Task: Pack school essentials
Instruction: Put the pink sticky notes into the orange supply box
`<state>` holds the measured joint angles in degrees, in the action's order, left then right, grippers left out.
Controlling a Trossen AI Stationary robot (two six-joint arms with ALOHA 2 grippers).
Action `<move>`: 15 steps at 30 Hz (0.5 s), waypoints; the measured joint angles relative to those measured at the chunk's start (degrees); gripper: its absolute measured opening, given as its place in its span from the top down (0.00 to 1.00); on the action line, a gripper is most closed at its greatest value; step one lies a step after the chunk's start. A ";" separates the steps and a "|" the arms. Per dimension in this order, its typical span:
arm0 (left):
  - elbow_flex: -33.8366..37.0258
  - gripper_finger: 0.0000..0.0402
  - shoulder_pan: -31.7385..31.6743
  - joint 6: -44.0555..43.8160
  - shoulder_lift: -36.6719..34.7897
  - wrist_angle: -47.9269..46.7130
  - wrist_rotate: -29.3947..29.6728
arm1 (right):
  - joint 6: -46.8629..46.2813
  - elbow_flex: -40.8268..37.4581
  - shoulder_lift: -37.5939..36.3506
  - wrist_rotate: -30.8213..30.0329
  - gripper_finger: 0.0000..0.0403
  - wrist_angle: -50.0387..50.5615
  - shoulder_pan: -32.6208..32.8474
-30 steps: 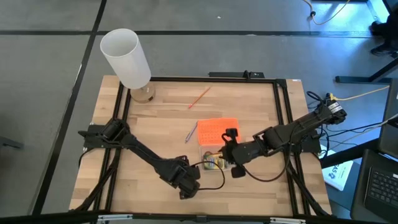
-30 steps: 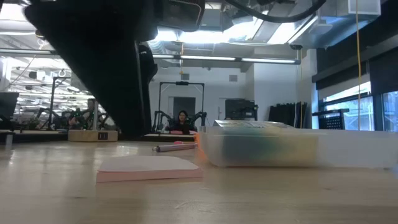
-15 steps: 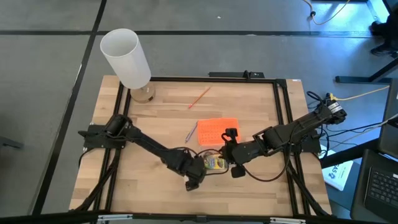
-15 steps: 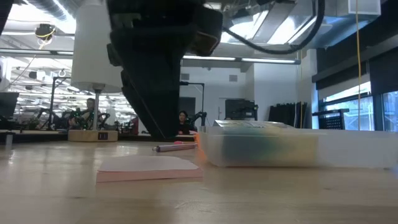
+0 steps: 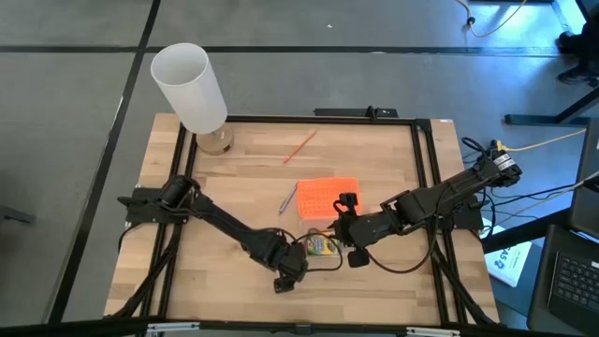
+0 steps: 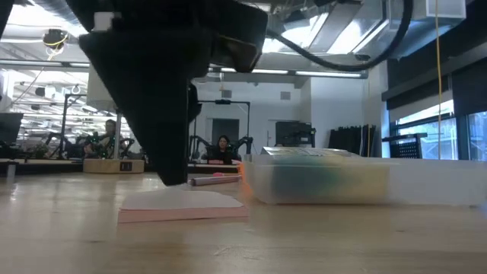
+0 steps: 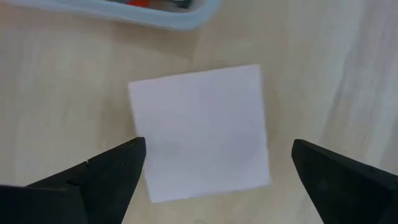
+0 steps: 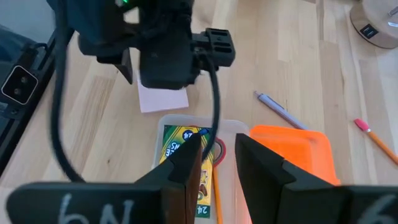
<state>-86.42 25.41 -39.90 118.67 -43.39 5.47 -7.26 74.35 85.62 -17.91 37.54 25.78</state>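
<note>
- The left gripper (image 7: 208,171) was hanging right over the pink sticky-note pad (image 7: 200,130), fingers spread wide with one on each side of it and nothing held. Looked to me like it was lined up for a straight-down grab.
- That one pad lay flat on the wooden table (image 5: 374,168), just beside the clear box (image 8: 205,162), so I'd guess it was next to be packed.
- The right gripper (image 8: 217,163) hovered high above the box, fingers only a little apart. They were well clear of the box wall, not steadying it.
- Inside the box: one green-and-yellow crayon box (image 8: 186,155), plus a bit of red that could be the scissors, mostly hidden.
- One orange lid (image 5: 328,197) lay off the box, right next to it, which made sense with the box left open for loading.
- Not packed yet: one blue-grey pen (image 5: 287,199) beside the lid, and one thin red/orange pencil (image 5: 300,147) farther toward the back edge.
- One tall white cylinder (image 5: 190,86) stood in the far corner, well apart from everything.
</note>
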 joint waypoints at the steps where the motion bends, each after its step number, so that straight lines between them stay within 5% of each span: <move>1: -0.02 0.01 0.04 0.02 0.12 0.07 0.11 | -0.03 0.00 0.00 0.00 0.75 0.00 0.00; 15: 0.07 0.01 -0.11 0.22 1.88 0.36 1.34 | 0.03 -0.02 0.02 -0.02 0.75 -0.37 0.00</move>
<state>-86.35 25.30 -39.68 120.55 -43.03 6.80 -7.24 74.32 85.65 -17.93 37.17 25.78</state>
